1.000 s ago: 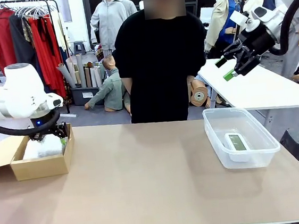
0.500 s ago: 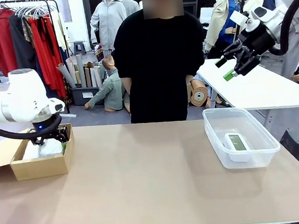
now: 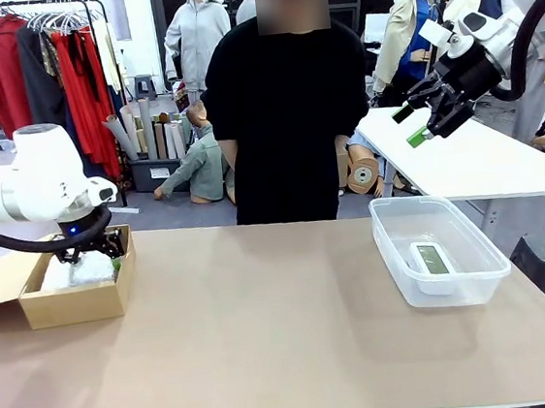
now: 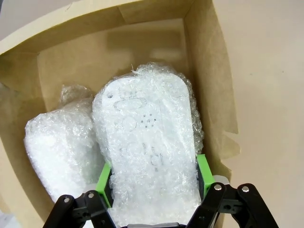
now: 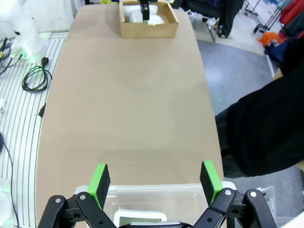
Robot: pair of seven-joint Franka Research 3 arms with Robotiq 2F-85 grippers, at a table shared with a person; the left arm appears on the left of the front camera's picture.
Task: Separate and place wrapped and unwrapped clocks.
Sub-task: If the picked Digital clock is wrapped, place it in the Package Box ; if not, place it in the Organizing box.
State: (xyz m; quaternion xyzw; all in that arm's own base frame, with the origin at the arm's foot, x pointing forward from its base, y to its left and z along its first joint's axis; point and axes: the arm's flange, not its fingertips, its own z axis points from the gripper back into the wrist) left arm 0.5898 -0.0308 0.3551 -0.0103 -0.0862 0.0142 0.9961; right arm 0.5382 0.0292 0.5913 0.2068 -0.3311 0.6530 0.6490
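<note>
Left wrist view, closest: left gripper (image 4: pixel 153 178) reaches down into the cardboard box (image 4: pixel 209 80), green pads (image 4: pixel 103 178) against both sides of a wrapped clock (image 4: pixel 145 142) in bubble wrap, jaws open around it. Second wrapped clock (image 4: pixel 59 142) lies just beside it, touching, toward the box wall. Clock's back moulding reads faintly through the wrap here; the front view gives just a white lump in the box.

Right wrist view: right gripper (image 5: pixel 154 180) jaws wide apart, holding nothing, hanging above the clear tub (image 5: pixel 156 192) near the table edge. Looking down the table's length, the box sits at the far end with the left gripper in it.

Front view: unwrapped clock (image 3: pixel 433 260) lies flat in the clear tub at table right, screen up. Box at table left, flap open. Right gripper raised high, well above the tub. Table (image 3: pixel 266 331) is plain tan board. Person (image 3: pixel 288 115) in black stands at the far edge, middle. Behind: clothes rack (image 3: pixel 32 54) with red and grey garments, cardboard rolls, a white table at right.
</note>
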